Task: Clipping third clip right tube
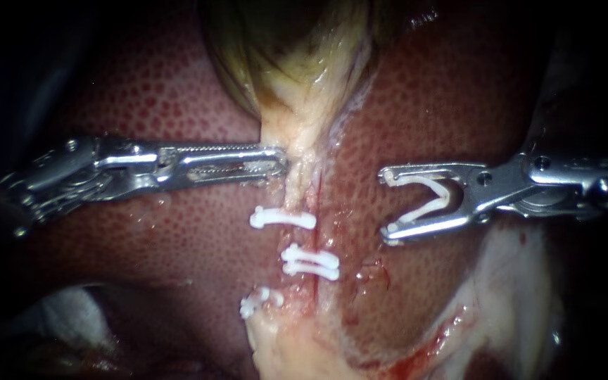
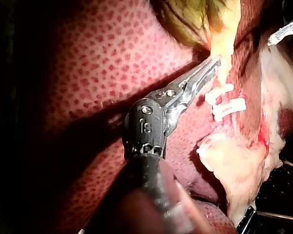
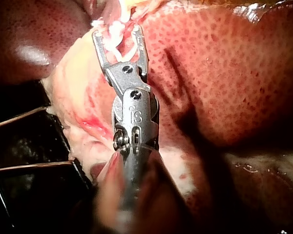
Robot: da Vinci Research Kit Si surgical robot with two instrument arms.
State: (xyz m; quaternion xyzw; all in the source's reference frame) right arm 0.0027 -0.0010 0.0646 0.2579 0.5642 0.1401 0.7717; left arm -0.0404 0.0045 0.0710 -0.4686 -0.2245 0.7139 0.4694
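White plastic showed in two places. Several placed clips [image 1: 310,262] lay crosswise on the pale strand [image 1: 302,186], which ran down from the yellow-green gallbladder [image 1: 297,49] over the mottled red liver [image 1: 163,98]. One loaded clip [image 1: 423,211] sat in the right instrument [image 1: 386,204].

That instrument's jaws stood wide apart, each bearing on one leg of the open, V-shaped clip. Its mouth faced the strand but hung well apart from it, over bare liver and roughly level with the uppermost placed clip. This looked like a line-up, so that the clip could be slid straight across onto the tube.

The left instrument [image 1: 279,162] came in from the opposite side. Its jaws were closed narrowly on the strand's edge just below the gallbladder, seemingly to hold the strand taut and steady for the approach. The left wrist view agreed: the jaw tips met pale tissue, with the placed clips just beside them.

The strand seemed to carry both tubes side by side. Its edge nearest the loaded clip was likely the target, though where one tube ended and the other began could not be made out. The loaded clip was not yet on it.
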